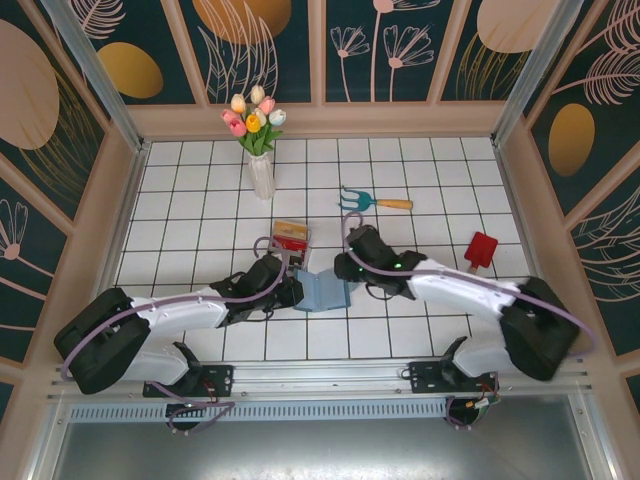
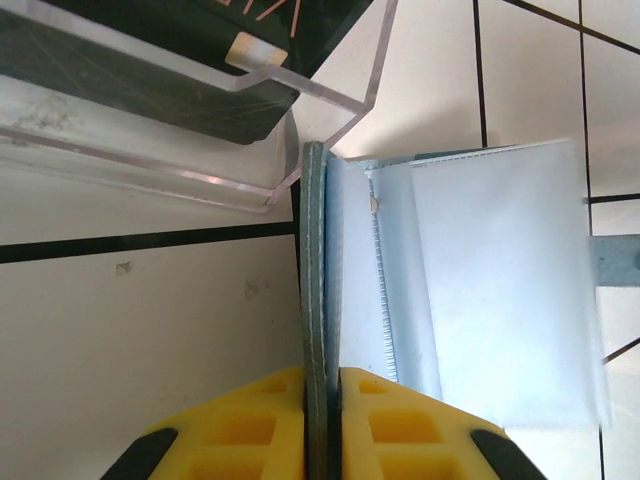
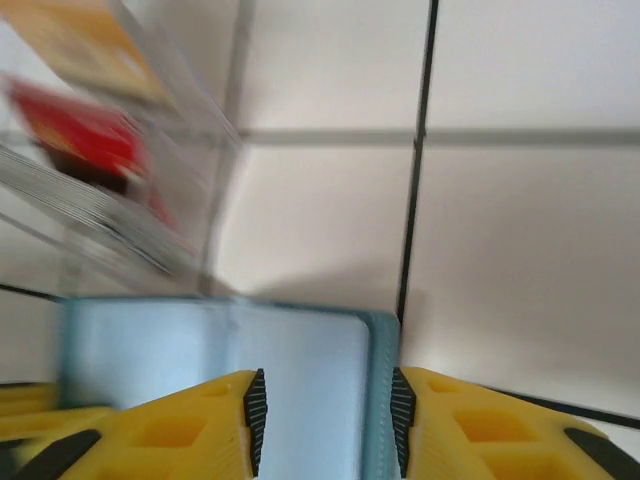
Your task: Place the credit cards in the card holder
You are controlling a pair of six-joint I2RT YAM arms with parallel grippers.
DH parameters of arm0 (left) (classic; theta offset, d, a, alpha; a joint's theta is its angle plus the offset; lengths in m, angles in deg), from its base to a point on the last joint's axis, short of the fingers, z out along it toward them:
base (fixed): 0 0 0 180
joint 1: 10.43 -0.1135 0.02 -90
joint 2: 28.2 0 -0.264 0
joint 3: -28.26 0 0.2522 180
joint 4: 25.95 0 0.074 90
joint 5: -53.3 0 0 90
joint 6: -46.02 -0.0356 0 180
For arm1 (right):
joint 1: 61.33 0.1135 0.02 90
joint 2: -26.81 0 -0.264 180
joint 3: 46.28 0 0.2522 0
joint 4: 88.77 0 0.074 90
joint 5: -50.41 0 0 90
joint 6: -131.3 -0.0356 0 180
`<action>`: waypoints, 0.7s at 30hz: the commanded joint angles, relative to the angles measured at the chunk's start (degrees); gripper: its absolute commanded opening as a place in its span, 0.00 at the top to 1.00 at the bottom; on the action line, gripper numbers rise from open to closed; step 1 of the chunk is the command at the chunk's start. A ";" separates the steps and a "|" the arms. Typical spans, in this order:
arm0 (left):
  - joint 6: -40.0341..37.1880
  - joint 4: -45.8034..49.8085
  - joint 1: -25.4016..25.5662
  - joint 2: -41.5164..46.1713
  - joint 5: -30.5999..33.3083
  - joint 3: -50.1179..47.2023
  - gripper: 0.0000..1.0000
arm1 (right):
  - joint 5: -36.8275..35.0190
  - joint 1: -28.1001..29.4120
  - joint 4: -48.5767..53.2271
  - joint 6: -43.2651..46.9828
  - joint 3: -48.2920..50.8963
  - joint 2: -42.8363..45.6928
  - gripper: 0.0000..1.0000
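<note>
Bench [image 1: 450, 180]: white tiles, floral walls [image 1: 400, 50].
Teal folding card holder [image 1: 322, 292]: one, between the jaws.
Left jaws: clamped on its flap.
Right jaws: parted astride its edge.

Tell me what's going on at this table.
Two robot arms are working on the teal card holder, which lies open in the middle of the tiled table. The left gripper is clamped on the edge of one flap. The right gripper hangs over the other flap with its jaws apart. The red and yellow credit cards sit in a clear tray just behind the holder, and its pocket looks empty.
</note>
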State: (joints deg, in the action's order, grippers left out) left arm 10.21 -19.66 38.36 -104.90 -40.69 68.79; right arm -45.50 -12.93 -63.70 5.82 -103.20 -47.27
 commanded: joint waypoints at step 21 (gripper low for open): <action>1.08 -0.89 -0.20 0.73 0.47 -1.36 0.83 | 14.48 5.20 -7.69 -0.99 -3.78 -17.45 0.63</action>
State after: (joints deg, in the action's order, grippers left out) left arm 10.56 -19.99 38.36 -104.84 -40.69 68.37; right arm -31.08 -8.45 -71.98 4.90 -104.95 -63.03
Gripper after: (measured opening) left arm 0.171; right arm 0.372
